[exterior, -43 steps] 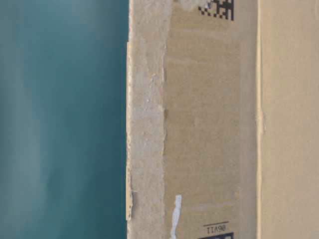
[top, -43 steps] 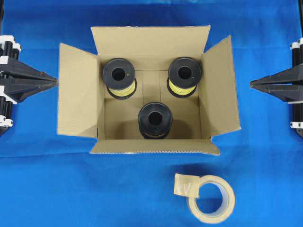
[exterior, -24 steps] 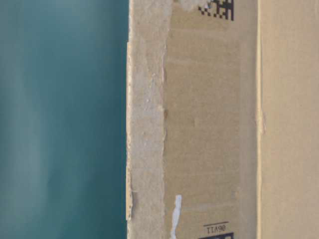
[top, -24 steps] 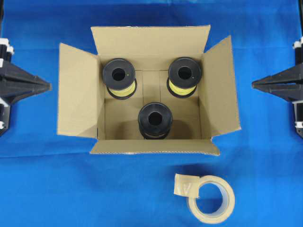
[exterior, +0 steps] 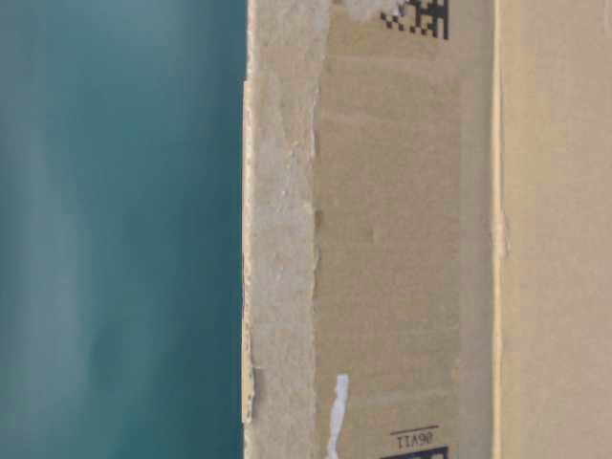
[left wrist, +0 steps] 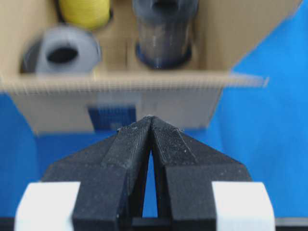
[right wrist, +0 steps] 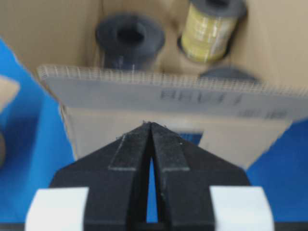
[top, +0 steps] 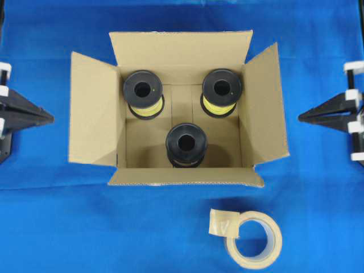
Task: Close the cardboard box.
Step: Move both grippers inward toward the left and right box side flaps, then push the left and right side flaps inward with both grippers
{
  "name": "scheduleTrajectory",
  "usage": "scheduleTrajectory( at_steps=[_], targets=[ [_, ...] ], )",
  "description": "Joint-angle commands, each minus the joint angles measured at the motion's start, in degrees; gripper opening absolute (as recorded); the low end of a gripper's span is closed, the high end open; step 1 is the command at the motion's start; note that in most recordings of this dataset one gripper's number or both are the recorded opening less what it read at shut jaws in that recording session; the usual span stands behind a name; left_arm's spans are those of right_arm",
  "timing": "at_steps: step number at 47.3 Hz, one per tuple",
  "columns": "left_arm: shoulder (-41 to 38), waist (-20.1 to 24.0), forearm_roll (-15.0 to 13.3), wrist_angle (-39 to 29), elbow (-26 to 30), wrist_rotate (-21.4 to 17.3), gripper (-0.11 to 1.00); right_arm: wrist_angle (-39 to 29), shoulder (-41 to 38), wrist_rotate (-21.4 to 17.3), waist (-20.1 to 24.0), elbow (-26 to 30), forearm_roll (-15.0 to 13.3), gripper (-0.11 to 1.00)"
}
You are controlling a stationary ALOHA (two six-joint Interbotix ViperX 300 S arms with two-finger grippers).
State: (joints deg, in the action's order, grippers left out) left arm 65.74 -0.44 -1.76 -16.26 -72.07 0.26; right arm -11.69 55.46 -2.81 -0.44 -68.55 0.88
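Note:
The cardboard box (top: 94, 114) stands open in the middle of the blue cloth, all four flaps spread outward. Its brown wall (exterior: 402, 239) fills the right part of the table-level view. My left gripper (top: 52, 118) is shut and empty, its tip pointing at the left flap with a gap of cloth between them. In the left wrist view the left gripper (left wrist: 150, 118) faces that flap's edge (left wrist: 134, 82). My right gripper (top: 300, 116) is shut and empty, a short way off the right flap. The right gripper (right wrist: 150, 124) points at the flap (right wrist: 168, 94).
Three black spools stand inside the box: two with yellow wire at the back (top: 143, 87) (top: 222, 85), one in front (top: 186, 140). A beige tape roll (top: 253, 239) lies on the cloth in front of the box, to the right.
My left gripper has drawn back leftward from the left flap and shifted toward the front. The right gripper has shifted toward the front too. Both stay shut; the box has not moved.

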Motion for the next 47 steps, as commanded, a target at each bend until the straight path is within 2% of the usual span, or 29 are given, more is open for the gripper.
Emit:
scheduleTrajectory(
  at_steps=[1, 14, 29, 34, 47],
  targets=[
    [-2.11, 0.18, -0.18, 0.70, -0.09, 0.09, 0.00, 0.35, -2.90, -0.18, -0.44, -0.18, 0.09, 0.00],
    [-6.50, 0.18, -0.18, 5.27, -1.14, -0.09, 0.00, 4.83, -8.88, -1.49, -0.97, -0.62, 0.09, 0.00],
    [-13.54, 0.79, -0.18, 19.07, -0.53, 0.00, 0.00, 11.60, -15.21, -1.58, -1.85, 2.99, 0.00, 0.00],
    [-17.84, 0.79, -0.18, 22.68, 1.32, 0.00, 0.00, 14.50, -17.67, -1.58, -1.85, 4.39, 0.00, 0.00],
    [-28.13, 0.79, -0.18, 26.89, 8.26, -0.09, 0.00, 21.27, -22.41, -1.49, -1.85, 7.82, -0.09, 0.00]
  ],
)
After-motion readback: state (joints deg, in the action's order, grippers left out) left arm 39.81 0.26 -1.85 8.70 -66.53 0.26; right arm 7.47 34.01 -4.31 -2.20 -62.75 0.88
